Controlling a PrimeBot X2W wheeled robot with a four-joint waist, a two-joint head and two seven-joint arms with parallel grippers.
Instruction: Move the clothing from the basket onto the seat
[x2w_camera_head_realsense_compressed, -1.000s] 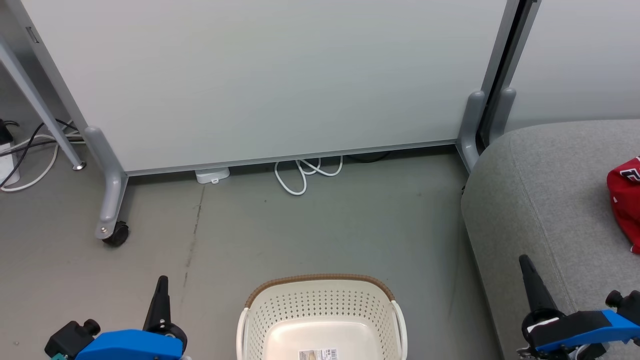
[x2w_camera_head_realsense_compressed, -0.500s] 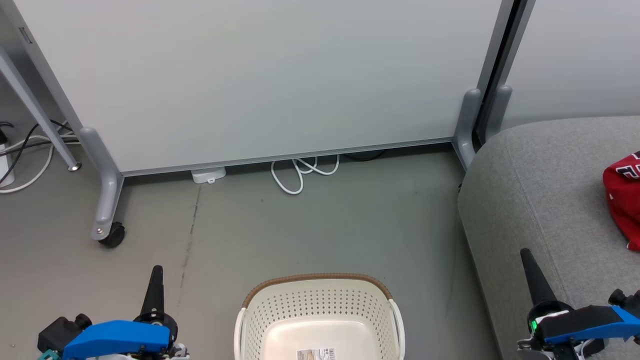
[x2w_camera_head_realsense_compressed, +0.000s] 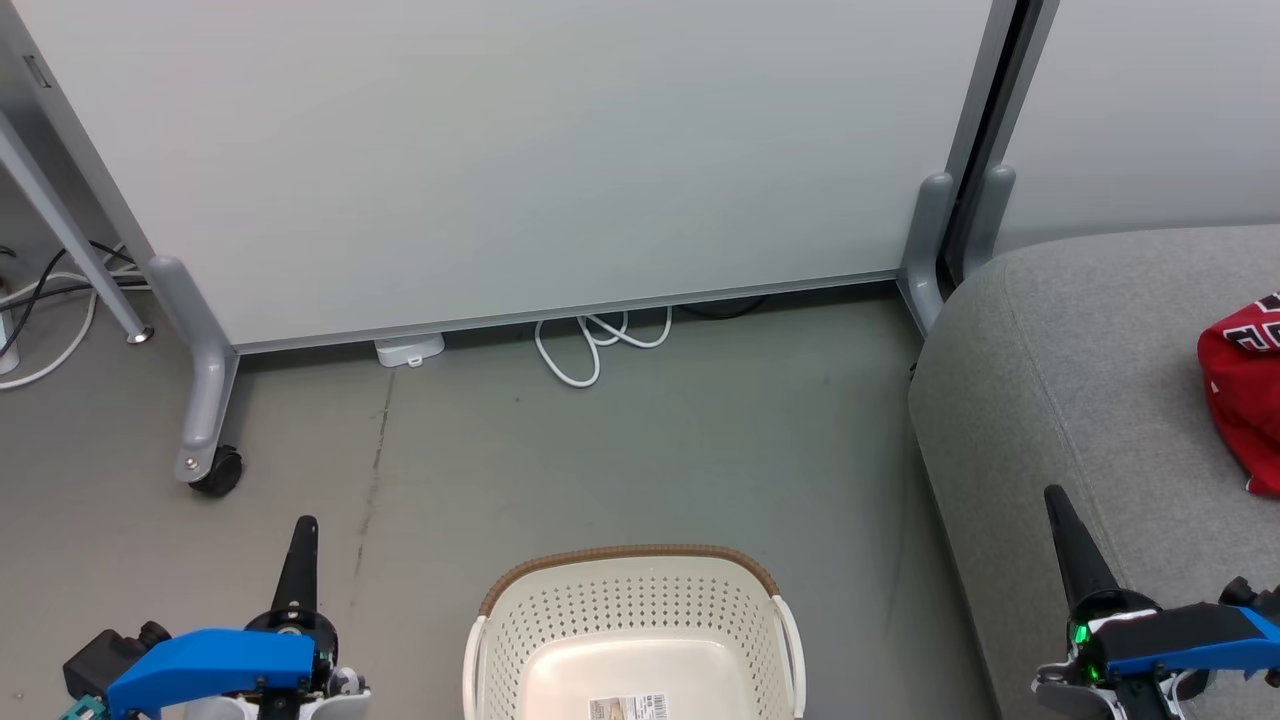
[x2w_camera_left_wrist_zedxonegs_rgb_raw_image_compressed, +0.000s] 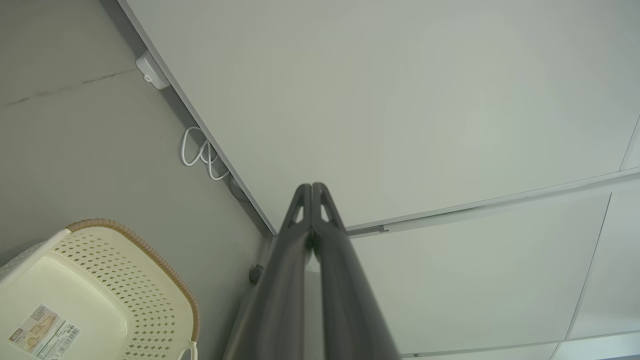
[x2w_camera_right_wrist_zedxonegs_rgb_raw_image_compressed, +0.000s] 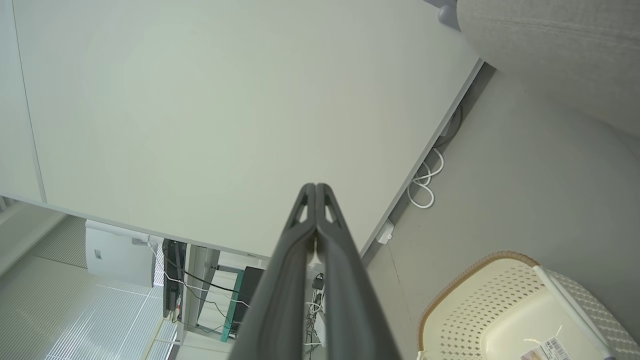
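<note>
Here, the left end effector hangs over the floor left of the basket, the right end effector over the seat, both with fingers pressed together and holding nothing. Red clothing with black white-edged numerals lies on the seat, well apart from the basket, whose base bears 1 printed label

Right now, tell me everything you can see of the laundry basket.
The basket is cream-white plastic, rounded, with perforated walls, a brown woven-look rim band and white side handles. It stands upright on the grey floor, between the left gripper and the right gripper, touching neither. A printed label lies on its smooth bottom.
</note>
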